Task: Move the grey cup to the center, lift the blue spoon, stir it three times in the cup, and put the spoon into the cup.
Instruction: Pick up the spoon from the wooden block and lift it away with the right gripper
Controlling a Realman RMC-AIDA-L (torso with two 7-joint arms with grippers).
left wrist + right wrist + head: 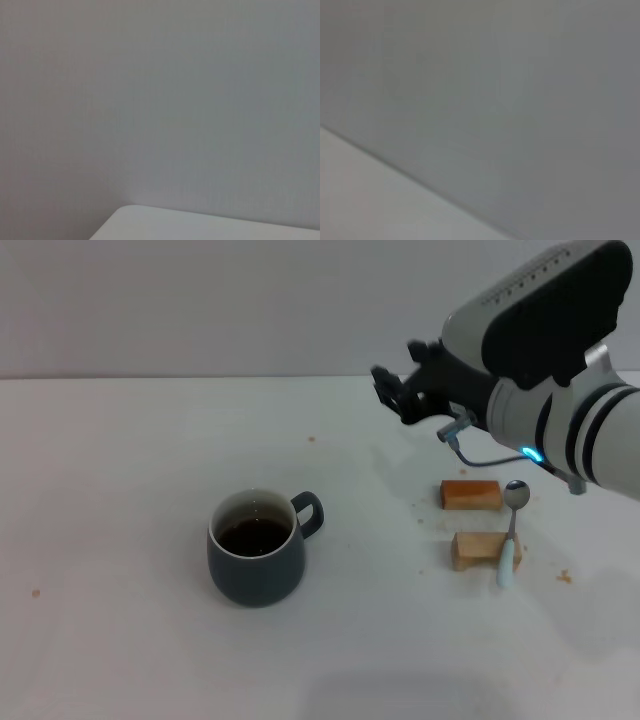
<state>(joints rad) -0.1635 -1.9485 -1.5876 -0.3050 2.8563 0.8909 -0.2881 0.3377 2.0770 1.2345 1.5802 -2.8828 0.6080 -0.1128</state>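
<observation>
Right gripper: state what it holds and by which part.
Nothing. The right gripper hangs above the table, apart from the blue spoon, which lies across a wooden block.

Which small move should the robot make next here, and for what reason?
Probably lower the right gripper toward the blue spoon. The grey cup already stands near the middle of the table, while the spoon lies untouched across a wooden block, and the gripper hangs above and behind it, holding nothing. The left arm is out of view.
</observation>
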